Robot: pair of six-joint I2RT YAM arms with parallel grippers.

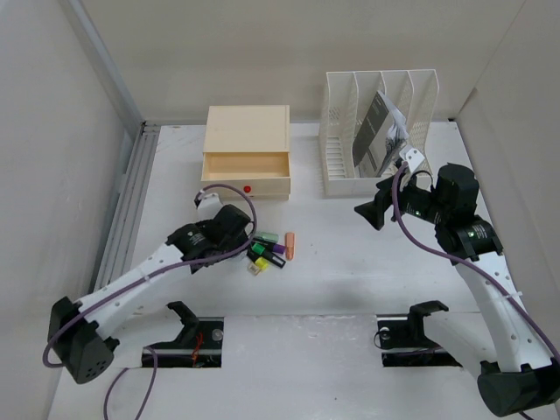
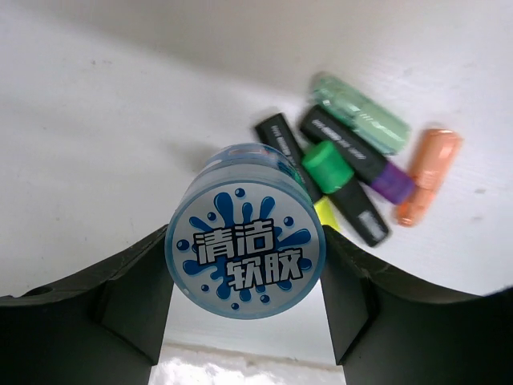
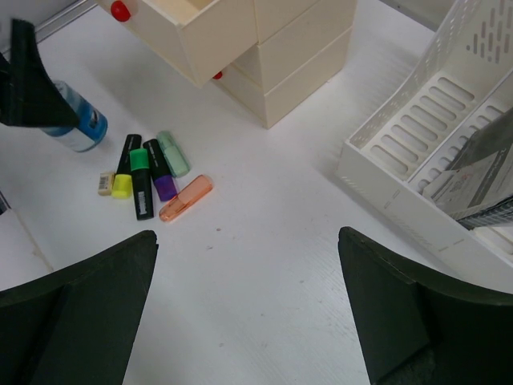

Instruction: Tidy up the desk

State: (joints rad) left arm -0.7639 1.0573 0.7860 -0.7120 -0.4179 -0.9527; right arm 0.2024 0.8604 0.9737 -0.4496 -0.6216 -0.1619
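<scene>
- The desk [image 1: 332,262] is being viewed from above first. It is lying beneath both arms, with a drawer box [image 1: 247,131] and a file rack [image 1: 411,96] standing along its far edge and a bunch of markers [image 1: 273,247] lying near its middle.
- The drawer [image 1: 245,166] is being presented open, probably so that small things can be dropped in, and papers [image 1: 376,131] are being stored upright in the rack.
- The left gripper [image 1: 248,238] is being held low, just beside the markers. The right gripper [image 1: 381,201] is being held in front of the rack, well apart from them.
- In the left wrist view, a round jar [image 2: 244,253] with a blue printed lid is being clasped between the two fingers [image 2: 132,301], one pressing on each side. This grip is probably being taken so that the jar can be carried to the drawer.
- The desk is lying behind and below the jar and these fingers. The jar is being held clear of it.
- In the right wrist view, the right fingers [image 3: 88,297] are being held wide apart with nothing between them, apparently in readiness. The bare desk is lying straight below the gap, untouched, with the markers off to one side and the rack to the other.
</scene>
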